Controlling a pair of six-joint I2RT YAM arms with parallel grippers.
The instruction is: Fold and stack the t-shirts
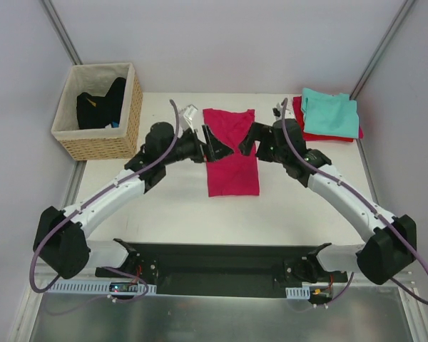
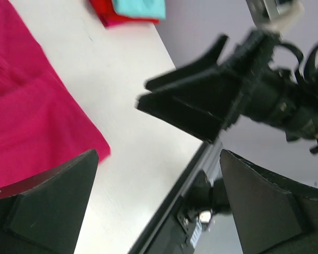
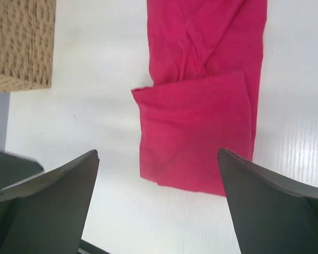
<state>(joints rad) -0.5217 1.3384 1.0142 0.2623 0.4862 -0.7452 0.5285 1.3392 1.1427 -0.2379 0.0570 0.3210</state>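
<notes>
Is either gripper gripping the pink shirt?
No, the left gripper and right gripper stand open and empty above the pink shirt, which lies on the table.

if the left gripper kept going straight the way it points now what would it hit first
Most likely the right gripper, its open fingers facing it close ahead. If the left gripper is tilted down, the table beside the magenta-pink t-shirt comes first; depth is unclear.

Bright, even overhead light; faint soft shadows on the tabletop [image 1: 285, 206]. Left wrist view is motion-blurred, smearing the right end effector [image 2: 142, 93]; right wrist view is sharper.
</notes>
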